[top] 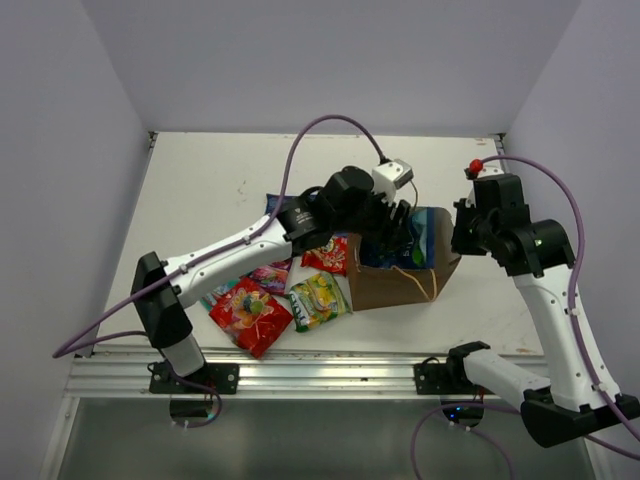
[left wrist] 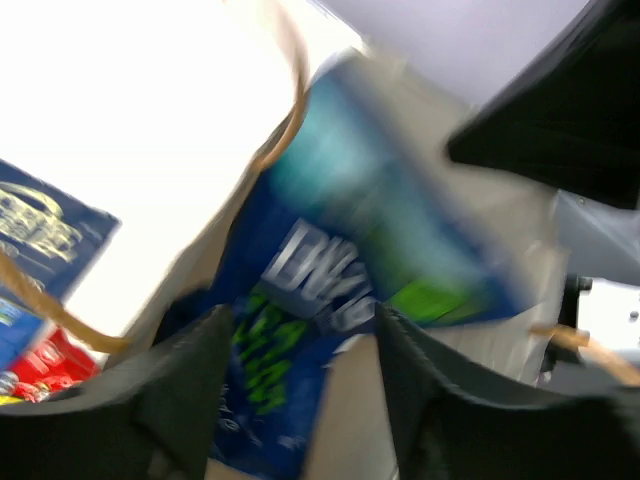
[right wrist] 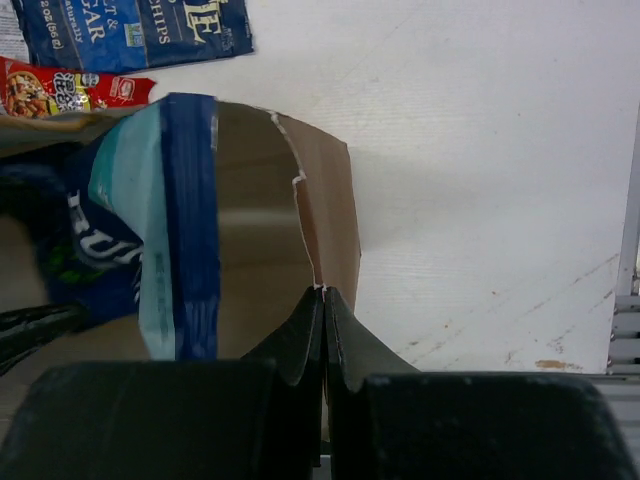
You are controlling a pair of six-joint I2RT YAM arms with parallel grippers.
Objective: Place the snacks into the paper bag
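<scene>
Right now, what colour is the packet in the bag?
Packet: blue and teal; right wrist view.

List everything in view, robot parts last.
Brown kraft paper bag: one, right of the table's centre, mouth open.
Blue-and-teal glossy packet: one, inside the bag.
Large red glossy packet: one, near the table's front edge.
Yellow-green packet: one, front-left of the bag.
Small red packet: one, just left of the bag.
Pink-purple packet: one, beside the left arm.
Dark blue chip packet: one, behind the pile.
White table: one, under everything.
Left gripper: black, fingers apart over the bag's mouth.
Right gripper: black, shut on the bag's rim.
</scene>
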